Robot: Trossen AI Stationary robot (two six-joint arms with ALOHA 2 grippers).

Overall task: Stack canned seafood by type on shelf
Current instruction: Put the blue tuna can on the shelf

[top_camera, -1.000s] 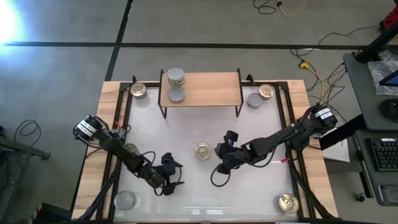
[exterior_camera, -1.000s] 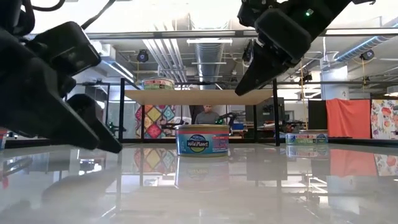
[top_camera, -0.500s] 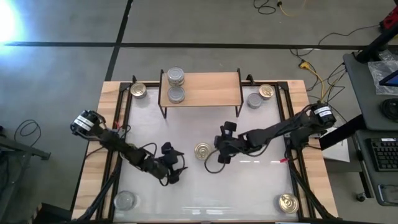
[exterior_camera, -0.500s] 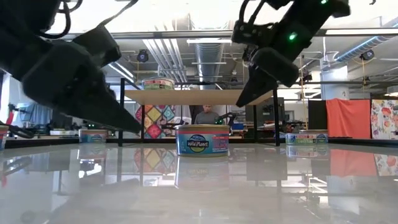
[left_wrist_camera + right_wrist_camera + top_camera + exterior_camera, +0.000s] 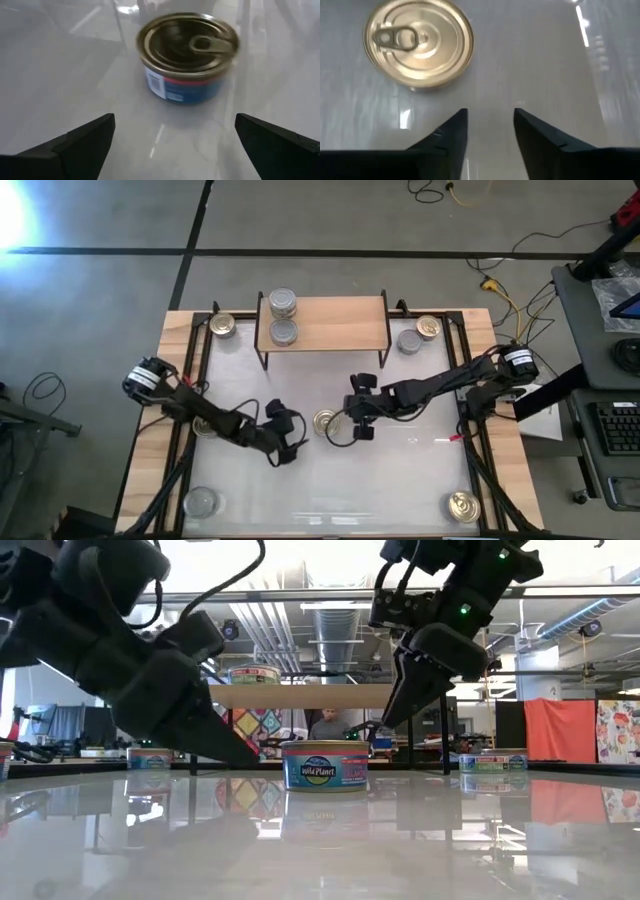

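Flanking one gold-topped can [image 5: 326, 421] in the middle of the bench [image 5: 400, 480], the two tools face each other across it. The left tool [image 5: 290, 436] is just beside the can on its left, fingers [image 5: 80, 145] spread wide apart, holding nothing and touching nothing; its wrist view shows the can, with a blue and red label and a ring pull, ahead of the gap between the fingers. The right tool [image 5: 358, 418] hangs just beside the can on its right and above the bench, fingers [image 5: 447, 137] a narrow way apart, empty; the can lies ahead of and to one side of them, not between them.

Beyond the can stands the shelf [image 5: 322, 323], with two silver-topped cans [image 5: 283, 317] on its left end. A gold-topped can [image 5: 222, 326] lies on the bench left of the shelf. Right of the shelf lie a silver one [image 5: 408, 341] and a gold one [image 5: 428, 327]. Nearer than the middle can, a silver can [image 5: 202, 502] lies at the bench's left corner and a gold can [image 5: 462, 506] at its right corner
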